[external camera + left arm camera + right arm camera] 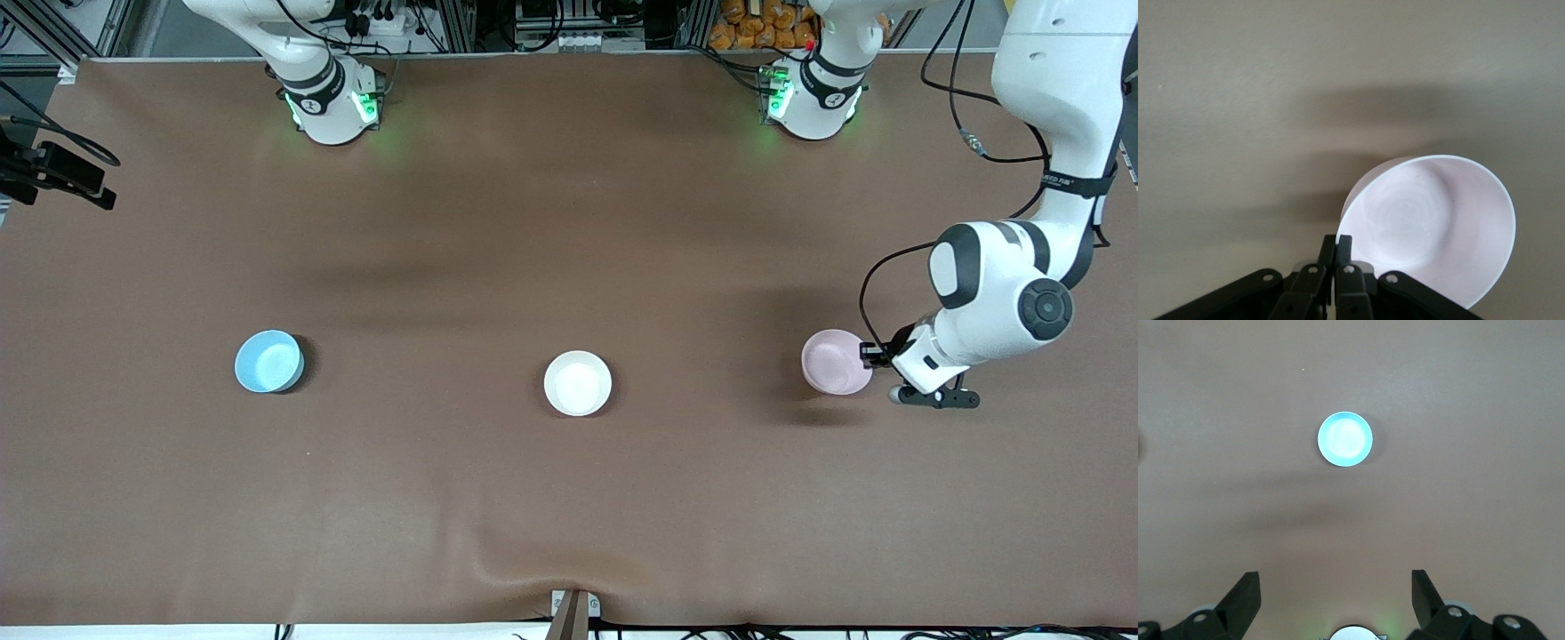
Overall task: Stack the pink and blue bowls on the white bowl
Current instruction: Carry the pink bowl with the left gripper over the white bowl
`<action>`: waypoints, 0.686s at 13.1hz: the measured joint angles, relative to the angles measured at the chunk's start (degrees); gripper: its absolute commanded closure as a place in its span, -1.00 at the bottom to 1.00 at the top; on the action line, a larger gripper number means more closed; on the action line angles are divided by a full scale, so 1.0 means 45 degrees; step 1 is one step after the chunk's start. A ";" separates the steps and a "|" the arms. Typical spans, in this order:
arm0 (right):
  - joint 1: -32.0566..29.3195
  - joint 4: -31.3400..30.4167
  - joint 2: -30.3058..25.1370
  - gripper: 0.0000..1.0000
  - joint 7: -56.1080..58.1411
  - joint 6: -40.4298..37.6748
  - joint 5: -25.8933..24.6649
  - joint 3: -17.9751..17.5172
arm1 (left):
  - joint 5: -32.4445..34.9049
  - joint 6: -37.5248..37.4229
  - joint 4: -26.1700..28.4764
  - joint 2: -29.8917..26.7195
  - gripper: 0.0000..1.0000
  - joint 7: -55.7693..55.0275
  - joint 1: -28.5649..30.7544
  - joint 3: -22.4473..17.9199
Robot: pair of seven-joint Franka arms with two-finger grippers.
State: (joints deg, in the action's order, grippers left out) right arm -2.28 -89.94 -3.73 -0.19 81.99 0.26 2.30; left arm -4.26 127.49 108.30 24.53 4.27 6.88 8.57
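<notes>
The pink bowl [834, 360] is toward the left arm's end of the table. My left gripper [867, 356] is shut on its rim. In the left wrist view the left gripper [1337, 240] pinches the rim and the pink bowl [1431, 220] is tilted, raised slightly over its shadow. The white bowl [578, 382] sits upright mid-table. The blue bowl [268, 361] sits toward the right arm's end. My right gripper [1335, 577] is at the left edge of the front view. It is open and empty, high over the table, with the blue bowl [1345, 439] far below it.
A brown cloth [569, 222] covers the table, with a raised fold [569, 569] at the edge nearest the front camera. My black right gripper [53, 173] juts in at the right arm's end. Both arm bases [333, 102] stand along the table's edge farthest from the front camera.
</notes>
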 measured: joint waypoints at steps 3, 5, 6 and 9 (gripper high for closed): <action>0.0001 -0.0003 0.0027 -1.00 0.0000 0.0000 0.0000 -0.0002 | -0.0270 -0.1686 -0.1932 -0.0073 1.00 -0.1707 -0.0368 0.0788; 0.0003 -0.0004 0.0035 -1.00 0.0000 0.0000 0.0001 -0.0005 | -0.0391 -0.1861 -0.2696 0.0022 1.00 -0.3577 -0.1443 0.1024; 0.0004 -0.0005 0.0037 -1.00 0.0000 0.0000 0.0003 -0.0006 | -0.0419 -0.1868 -0.3007 0.0155 1.00 -0.4612 -0.2150 0.1049; 0.0006 -0.0007 0.0059 -1.00 0.0000 0.0000 0.0005 -0.0008 | -0.0431 -0.1862 -0.3944 0.0974 1.00 -0.7039 -0.3984 0.1054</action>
State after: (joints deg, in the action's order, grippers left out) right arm -2.26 -89.97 -3.47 -0.19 81.99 0.28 2.26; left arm -6.20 119.11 90.55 28.92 -27.41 -11.04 13.31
